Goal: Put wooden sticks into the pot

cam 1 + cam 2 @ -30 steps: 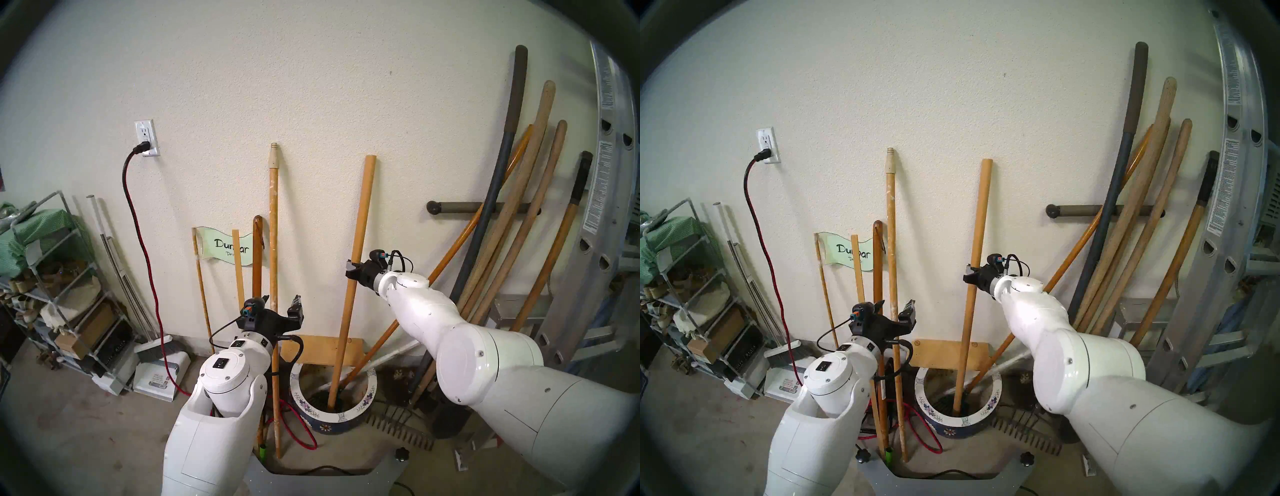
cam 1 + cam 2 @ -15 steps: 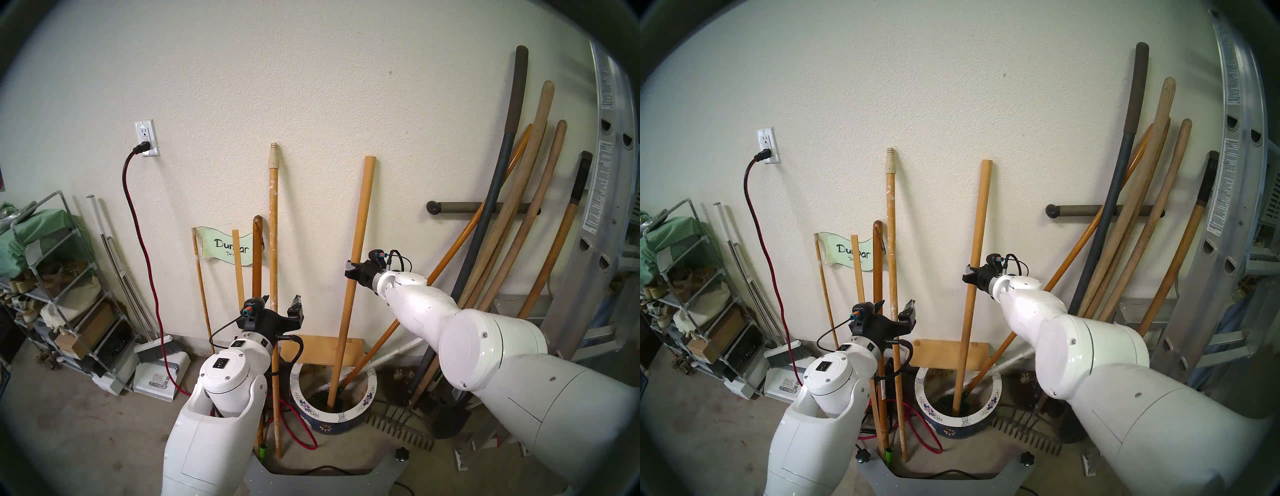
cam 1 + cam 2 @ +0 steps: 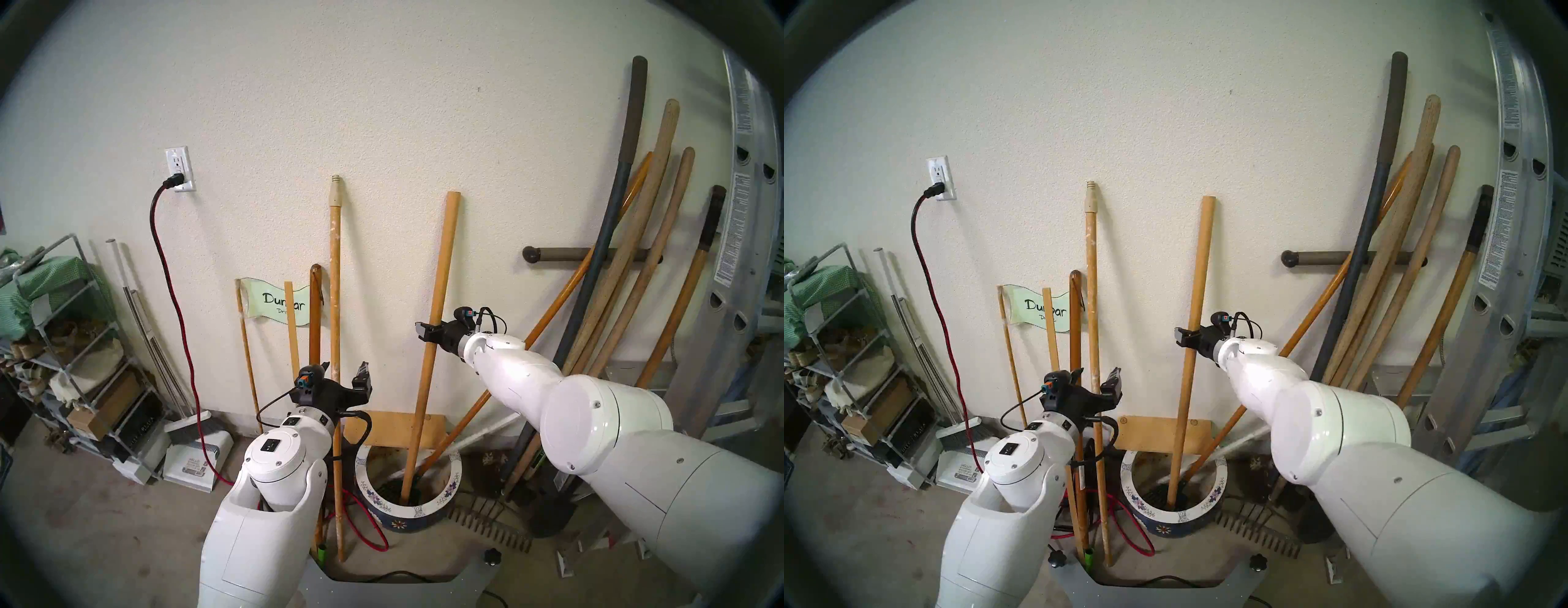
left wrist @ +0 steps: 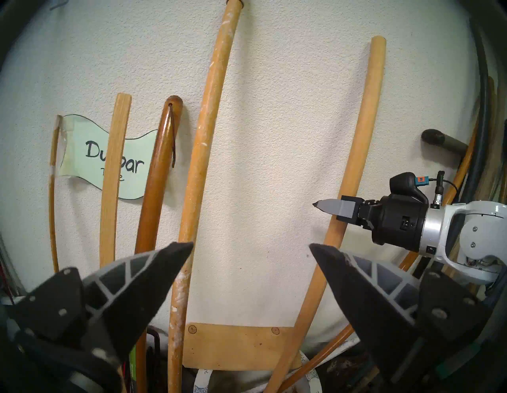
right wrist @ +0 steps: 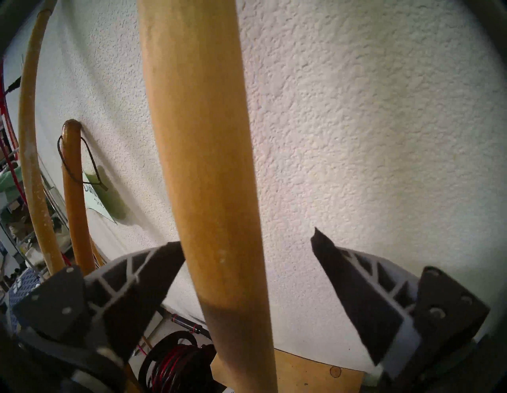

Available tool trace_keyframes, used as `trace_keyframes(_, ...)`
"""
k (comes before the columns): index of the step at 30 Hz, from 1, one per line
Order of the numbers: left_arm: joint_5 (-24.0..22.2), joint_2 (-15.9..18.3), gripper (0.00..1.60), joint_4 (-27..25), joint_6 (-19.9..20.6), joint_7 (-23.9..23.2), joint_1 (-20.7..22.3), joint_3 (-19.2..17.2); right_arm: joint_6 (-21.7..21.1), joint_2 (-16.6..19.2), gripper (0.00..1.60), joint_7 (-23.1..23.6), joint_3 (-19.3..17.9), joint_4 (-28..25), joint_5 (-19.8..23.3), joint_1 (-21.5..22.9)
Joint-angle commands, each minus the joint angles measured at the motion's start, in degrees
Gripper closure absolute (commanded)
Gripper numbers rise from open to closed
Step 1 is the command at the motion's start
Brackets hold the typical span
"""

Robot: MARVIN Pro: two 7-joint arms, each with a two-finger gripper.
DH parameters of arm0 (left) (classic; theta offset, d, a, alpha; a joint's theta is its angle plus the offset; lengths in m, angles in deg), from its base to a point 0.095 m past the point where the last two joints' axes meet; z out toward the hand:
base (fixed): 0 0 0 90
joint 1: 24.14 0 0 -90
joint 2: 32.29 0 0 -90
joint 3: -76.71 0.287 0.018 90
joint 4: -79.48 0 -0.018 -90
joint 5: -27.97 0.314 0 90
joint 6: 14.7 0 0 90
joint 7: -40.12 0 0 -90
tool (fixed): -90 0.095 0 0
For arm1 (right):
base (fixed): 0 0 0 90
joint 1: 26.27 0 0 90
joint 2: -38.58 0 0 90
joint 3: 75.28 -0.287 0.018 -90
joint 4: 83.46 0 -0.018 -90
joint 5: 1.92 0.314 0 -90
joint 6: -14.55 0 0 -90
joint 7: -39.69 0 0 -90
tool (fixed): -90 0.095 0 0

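Your right gripper (image 3: 425, 330) stands open around the plain pole (image 3: 433, 331), about halfway up its length. In the right wrist view one finger (image 5: 153, 271) sits close beside the wood and the other is well off to the side with bare wall between, so nothing is clamped. That plain pole has its lower end down inside the pot (image 3: 445, 501), and its flat top leans on the wall (image 3: 382, 106). The pot is blue with a broad white flowered rim and sits on the floor against the wall, in front of a flat wooden board (image 3: 394, 429). An orange tool handle (image 3: 530, 335) also slants into the pot from your right.

Your left gripper (image 3: 345, 371) is open too, fingers spread wide, holding nothing. The paint-flecked pole (image 3: 335, 297) runs up between those fingers, or just behind them; in the left wrist view it passes close by the left-hand finger (image 4: 153, 274), and I cannot tell whether they touch. This pole has its foot on the floor, just to your left of the pot and outside it, with its beige threaded tip against the wall.

A shorter dark-brown stick (image 3: 315, 314) and a small paper flag (image 3: 275, 303) stand beside it on your left.
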Motion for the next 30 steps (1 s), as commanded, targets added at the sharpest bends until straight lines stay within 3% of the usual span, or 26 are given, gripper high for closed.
trace_keyframes(1, -0.1, -0.1, 0.00, 0.0, -0.1, -0.1, 0.0, 0.1, 1.0, 0.2, 0.00, 2.2, -0.1, -1.0, 0.2, 0.8)
trace_keyframes(12, -0.1, -0.1, 0.00, -0.1, -0.1, -0.1, 0.0, 0.1, 4.1, 1.9, 0.00, 10.4, -1.7, -3.6, 1.6, 1.5)
trace_keyframes(30, -0.1, -0.1, 0.00, -0.1, 0.0, -0.1, 0.0, 0.1, 6.1, 5.5, 0.00, 17.8, -3.8, -10.4, 2.5, -0.2)
